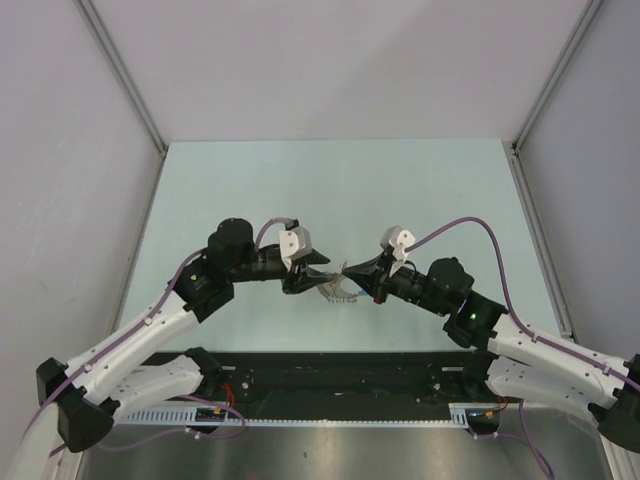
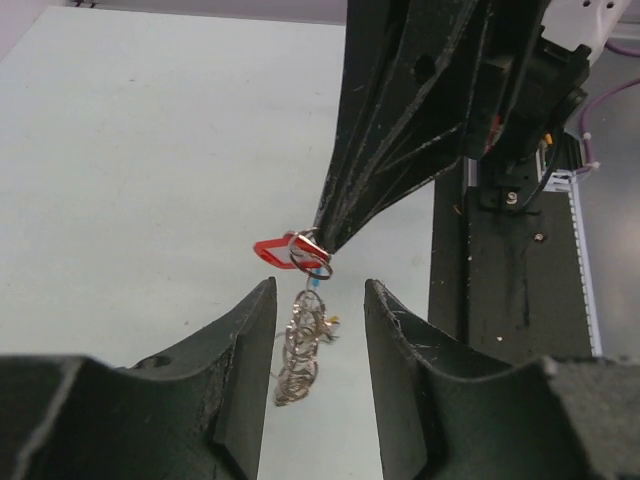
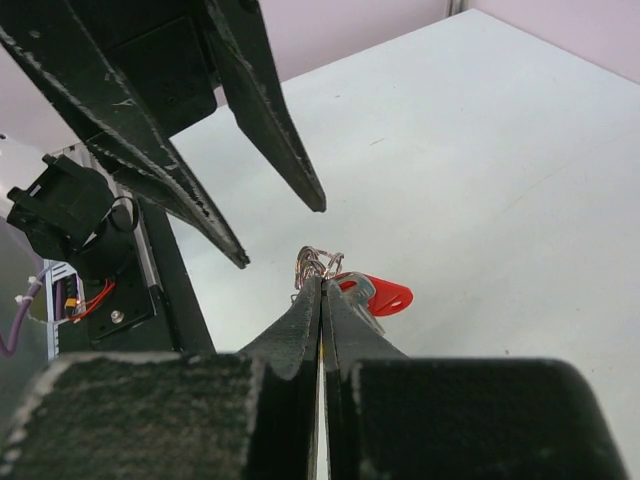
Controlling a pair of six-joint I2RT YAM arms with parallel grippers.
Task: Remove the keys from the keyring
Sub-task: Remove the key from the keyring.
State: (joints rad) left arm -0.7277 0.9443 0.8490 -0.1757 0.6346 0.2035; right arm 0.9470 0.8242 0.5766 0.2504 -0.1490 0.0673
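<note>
**Right hand pinches the keyring, left hand open beside it**

The right hand (image 3: 322,290) is shut tight. Its two fingers press flat together, and their tips pinch the top of the keyring (image 2: 300,345). The right arm reaches in from the right and points left. The small key (image 2: 275,249) with the red head sticks out sideways just beside those tips. I cannot tell if the tips touch the key too. The rest of the keyring hangs from the tips as a floppy string of silvery loops, with a small blue bit near the top.

The left hand (image 2: 320,292) is open. It reaches in from the left and faces the right hand. The hanging loops sit in the gap between its two fingers, and I cannot see them touching either finger. From above, the keyring looks tiny and its loops blur together. Both hands meet over the middle of the pale green tabletop (image 1: 250,190), toward the near side.
</note>
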